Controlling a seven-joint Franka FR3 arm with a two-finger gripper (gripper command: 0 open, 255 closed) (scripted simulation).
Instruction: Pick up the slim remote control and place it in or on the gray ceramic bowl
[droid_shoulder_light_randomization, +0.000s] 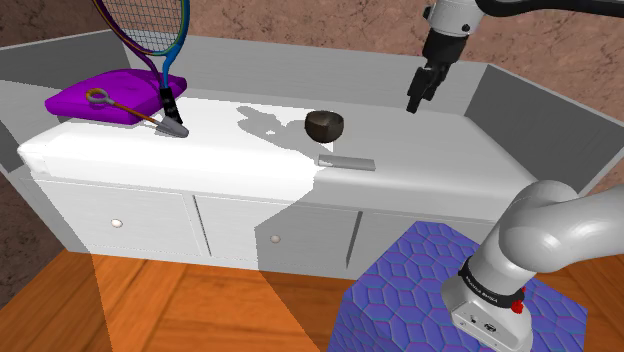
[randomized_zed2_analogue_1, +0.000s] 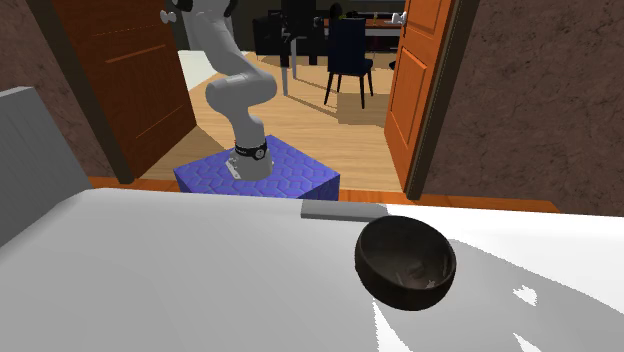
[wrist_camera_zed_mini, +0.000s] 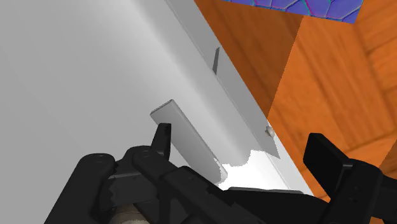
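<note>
The slim grey remote (droid_shoulder_light_randomization: 345, 161) lies flat near the front edge of the white counter (droid_shoulder_light_randomization: 200, 150). The dark round bowl (droid_shoulder_light_randomization: 325, 125) stands just behind it, upright and with nothing in it. My black gripper (droid_shoulder_light_randomization: 420, 92) hangs open high above the counter, toward the shoulder view's right of the bowl and touching nothing. In the second exterior view the bowl (randomized_zed2_analogue_1: 405, 262) sits close to the camera with the remote (randomized_zed2_analogue_1: 343, 210) beyond it at the counter's edge. In the wrist view the remote (wrist_camera_zed_mini: 188, 137) lies far below my open gripper (wrist_camera_zed_mini: 245, 149), near one fingertip (wrist_camera_zed_mini: 164, 135).
A purple cushion (droid_shoulder_light_randomization: 115, 97), a tennis racket (droid_shoulder_light_randomization: 150, 35) and a small yellow-ringed tool (droid_shoulder_light_randomization: 110, 100) sit at the counter's left end. Grey walls (droid_shoulder_light_randomization: 530, 100) rise behind and beside the counter. The blue stand (droid_shoulder_light_randomization: 450, 300) is in front on the wooden floor.
</note>
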